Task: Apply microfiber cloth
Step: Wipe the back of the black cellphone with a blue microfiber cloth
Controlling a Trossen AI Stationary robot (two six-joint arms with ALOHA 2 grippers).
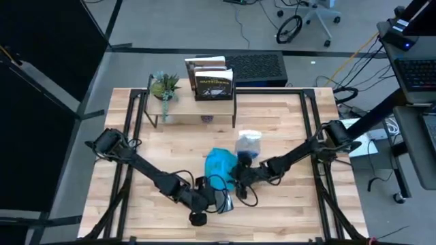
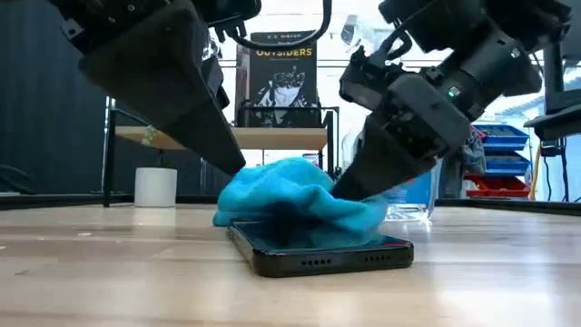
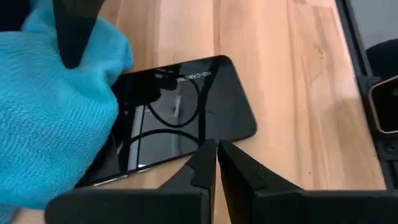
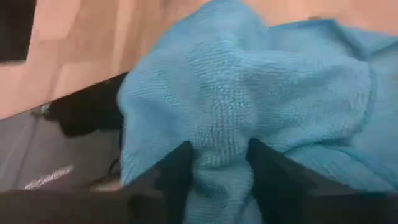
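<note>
The turquoise microfiber cloth [image 1: 219, 163] lies bunched on a black phone [image 2: 318, 254], covering part of its screen. The phone lies flat on the wooden table, with one end bare in the left wrist view [image 3: 186, 112]. My right gripper [image 4: 221, 158] comes down from the table's right side and is shut on the cloth. My left gripper [image 3: 216, 148] comes from the left. Its fingers are shut above the phone's bare long edge, beside the cloth [image 3: 50, 112]. My right gripper pinches a raised fold of the cloth [image 4: 219, 134] between its two fingers, slanting down from the table's right side. The cloth stays bunched and slack, resting on the phone's screen. My left gripper holds its shut fingertips [image 3: 208, 155] above the phone's long edge [image 3: 186, 155], slanting down from the left. The phone lies flat on the table.
A small clear spray bottle [image 1: 248, 144] stands just beyond the cloth. At the far edge a low shelf [image 1: 194, 102] carries a book [image 1: 213, 80] and a small plant [image 1: 165, 87]. A white cup [image 2: 156, 186] stands under the shelf. Bare wood lies to the near left and near right.
</note>
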